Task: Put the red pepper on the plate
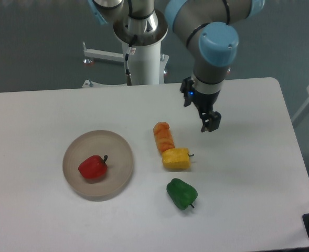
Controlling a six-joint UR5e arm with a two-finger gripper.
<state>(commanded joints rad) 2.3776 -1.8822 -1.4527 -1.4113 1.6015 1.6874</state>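
Note:
The red pepper lies on the beige round plate at the left middle of the table, its dark stem pointing right. My gripper hangs above the table to the right of the plate, well apart from the red pepper. It holds nothing that I can see. Its fingers are open.
An orange-brown bread roll, a yellow pepper and a green pepper lie in a row between the plate and the gripper. The robot's white base stands at the table's far edge.

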